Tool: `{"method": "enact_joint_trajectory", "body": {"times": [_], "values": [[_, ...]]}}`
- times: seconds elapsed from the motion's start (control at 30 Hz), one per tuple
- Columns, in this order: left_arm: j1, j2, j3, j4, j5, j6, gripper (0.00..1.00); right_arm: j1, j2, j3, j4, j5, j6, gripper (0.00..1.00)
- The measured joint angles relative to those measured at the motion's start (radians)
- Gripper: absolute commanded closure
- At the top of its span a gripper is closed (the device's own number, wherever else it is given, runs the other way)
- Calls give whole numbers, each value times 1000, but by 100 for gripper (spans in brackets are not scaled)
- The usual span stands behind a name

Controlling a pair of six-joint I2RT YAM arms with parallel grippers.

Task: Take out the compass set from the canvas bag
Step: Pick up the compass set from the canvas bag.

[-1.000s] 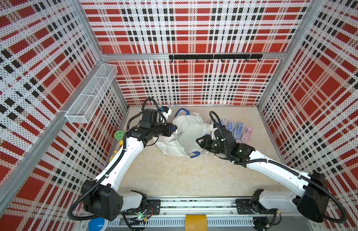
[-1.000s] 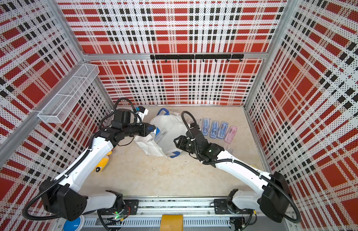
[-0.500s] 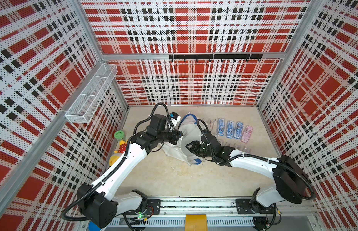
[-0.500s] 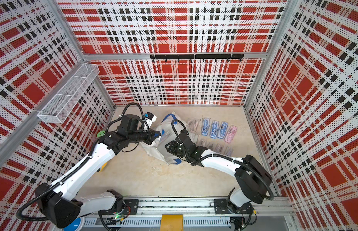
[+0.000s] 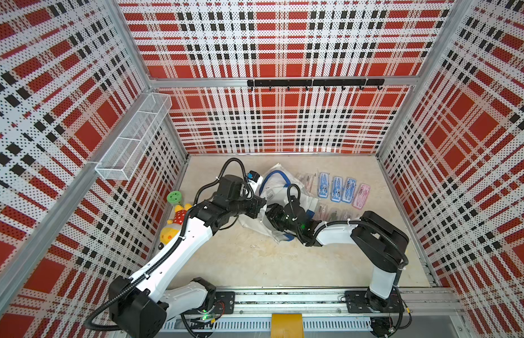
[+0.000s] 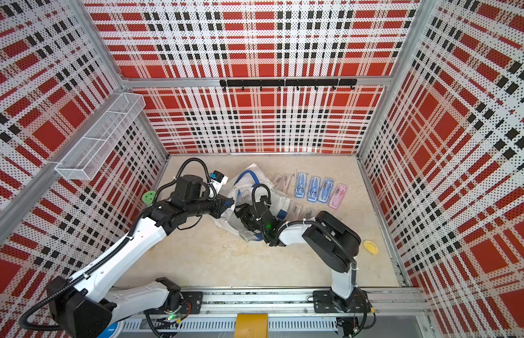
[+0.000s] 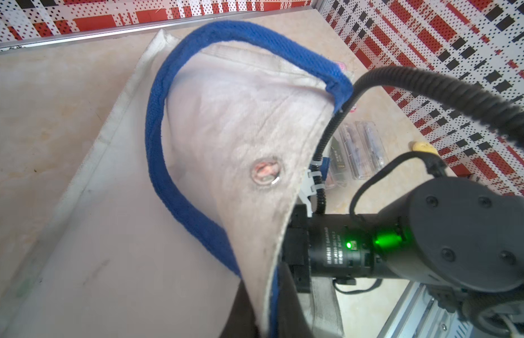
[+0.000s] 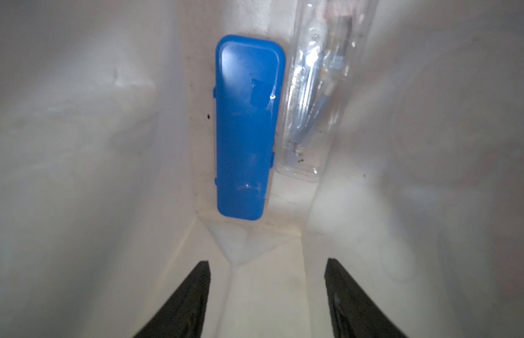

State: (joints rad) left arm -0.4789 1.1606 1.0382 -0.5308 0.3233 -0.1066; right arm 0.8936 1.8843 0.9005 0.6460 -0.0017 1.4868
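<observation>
Two cases lie at the bottom of the canvas bag [image 5: 274,188], shown by the right wrist view. One is a blue compass set [image 8: 246,128], flat along a fabric seam. The other is a clear case [image 8: 313,96] just beside it, with their long edges touching or nearly so. The right end effector [image 8: 266,260] is inside the bag, released, its jaws spread wide with nothing between them, short of the blue case's near end. The left end effector [image 5: 260,206] is clenched on the bag's rim, lifting the flap with the blue handle [image 7: 155,131] so the mouth gapes around the right arm.

Trouble would most likely come from the crowding. With the cases so close, a finger could land on the clear case or catch both. The blue case sits tight against the canvas, so a closing finger may pinch fabric with it and drag the bag over the desk [image 5: 255,263]. Its smooth plastic could also slide out of a shallow grip. Should the rim slip from the left grip, the canvas would probably sag over the right wrist and hide the target.
</observation>
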Motion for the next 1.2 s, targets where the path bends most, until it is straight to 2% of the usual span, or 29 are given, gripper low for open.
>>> {"method": "enact_joint_trajectory", "body": {"times": [0.17, 0.4, 0.53, 0.7, 0.87, 1.07, 1.2], "values": [[0, -11, -13, 18, 37, -8, 100, 0, 106, 9, 145, 34, 66, 31], [0, -26, -35, 30, 74, -27, 100, -9, 196, 42, 230, 55, 105, 33], [1, -26, -36, 28, 74, -31, 100, -17, 197, 58, 246, 55, 109, 38], [2, 2, 11, -33, 26, -34, 95, -19, 197, 70, 255, 50, 110, 43], [1, 46, 100, -112, -51, -34, 100, -19, 196, 72, 240, 31, 103, 49], [1, 64, 159, -172, -120, -23, 100, -22, 111, -15, 196, 17, 119, 48], [1, 82, 185, -191, -125, -17, 100, -33, 36, -71, 118, 11, 130, 43]]}}
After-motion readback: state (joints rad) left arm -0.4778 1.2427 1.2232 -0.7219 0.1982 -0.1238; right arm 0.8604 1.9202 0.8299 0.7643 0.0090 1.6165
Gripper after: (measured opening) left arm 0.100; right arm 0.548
